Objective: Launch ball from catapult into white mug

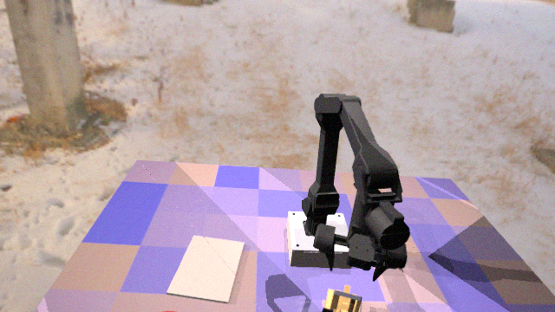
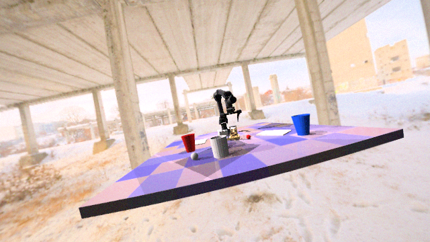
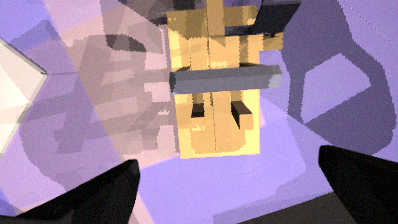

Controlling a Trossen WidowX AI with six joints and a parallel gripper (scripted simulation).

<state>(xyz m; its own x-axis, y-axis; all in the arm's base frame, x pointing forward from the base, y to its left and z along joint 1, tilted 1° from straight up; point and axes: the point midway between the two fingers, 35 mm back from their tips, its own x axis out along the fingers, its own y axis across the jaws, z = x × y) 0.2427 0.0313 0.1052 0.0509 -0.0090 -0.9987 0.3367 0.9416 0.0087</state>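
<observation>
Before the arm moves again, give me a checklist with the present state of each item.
1. End effector open and holding nothing: ok.
2. Catapult in the wrist view, ahead of the fingers: ok.
3. Ball loaded in the catapult: not ok; a red ball lies on the table beside the catapult, a grey ball farther off.
4. Mug upright: ok.
5. Catapult aimed at the mug: cannot tell.
6. Red cup and blue cup off to the sides of the catapult-to-mug line: ok.
</observation>
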